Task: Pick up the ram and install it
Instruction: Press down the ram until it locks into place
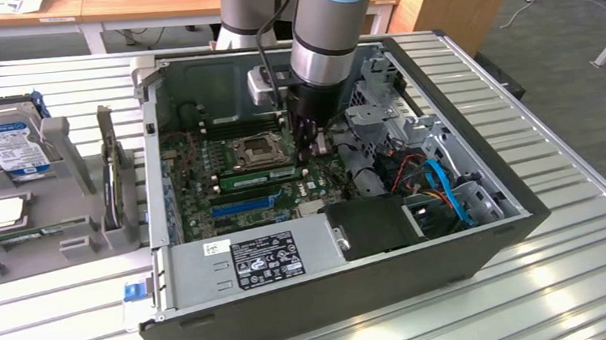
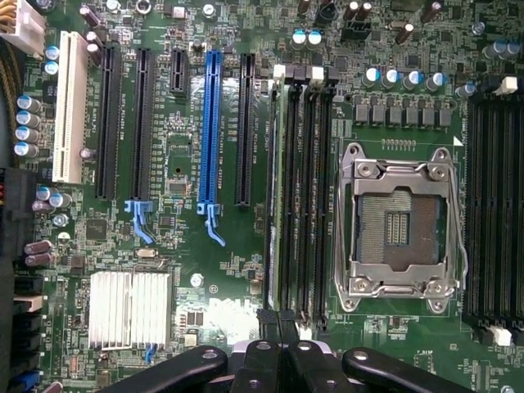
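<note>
**A:** Ram [image 1: 261, 176] is sitting in a slot on the motherboard [image 1: 201, 186], just beside the empty CPU socket [image 1: 256, 151]. Long skinny green stick, lying level along the slot. From the wrist view you get it edge-on, a thin pale-green strip [image 2: 273, 188] in the first of four black slots, next to the socket's shiny metal frame [image 2: 399, 225].

**B:** And the gripper?

**A:** Gripper [image 1: 309, 147] hangs right over one end of the stick. Its black fingers [image 2: 270, 323] are pressed together with no gap, tips on the slot's end, nothing pinched between them that I can see.

**B:** What's around it?

**A:** Blue and black plastic expansion slots [image 2: 213, 123] run parallel, and there's a ribbed silver heatsink [image 2: 131, 307]. All of it sits inside a dark grey steel case [image 1: 335, 297] lying on its side, with a boxy power supply [image 1: 256, 259] wearing a black label. Case rests on a ribbed metal table [image 1: 571, 279]. On the exterior view's left, a grey moulded holder [image 1: 70, 229] stands a hard drive [image 1: 6, 145] upright.
</note>
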`<state>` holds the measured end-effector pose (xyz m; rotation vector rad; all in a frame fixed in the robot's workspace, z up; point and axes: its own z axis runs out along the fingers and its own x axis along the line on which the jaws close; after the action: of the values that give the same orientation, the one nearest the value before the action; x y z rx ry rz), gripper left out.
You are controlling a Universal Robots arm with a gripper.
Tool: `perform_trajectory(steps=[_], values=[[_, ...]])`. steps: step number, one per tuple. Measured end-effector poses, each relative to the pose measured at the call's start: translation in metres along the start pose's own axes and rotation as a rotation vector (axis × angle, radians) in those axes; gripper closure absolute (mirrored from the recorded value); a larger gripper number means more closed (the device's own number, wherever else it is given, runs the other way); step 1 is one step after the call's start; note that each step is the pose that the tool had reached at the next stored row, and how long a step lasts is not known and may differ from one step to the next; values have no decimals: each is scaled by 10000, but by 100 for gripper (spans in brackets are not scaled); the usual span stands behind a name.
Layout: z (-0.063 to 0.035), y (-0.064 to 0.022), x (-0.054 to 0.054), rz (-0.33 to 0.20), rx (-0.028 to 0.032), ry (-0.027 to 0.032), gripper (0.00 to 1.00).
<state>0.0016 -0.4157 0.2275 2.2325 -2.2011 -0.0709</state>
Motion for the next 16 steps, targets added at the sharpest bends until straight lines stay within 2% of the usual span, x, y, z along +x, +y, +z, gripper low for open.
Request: perform_trajectory(steps=[16], values=[[31,-1,1,0,0,3,90]])
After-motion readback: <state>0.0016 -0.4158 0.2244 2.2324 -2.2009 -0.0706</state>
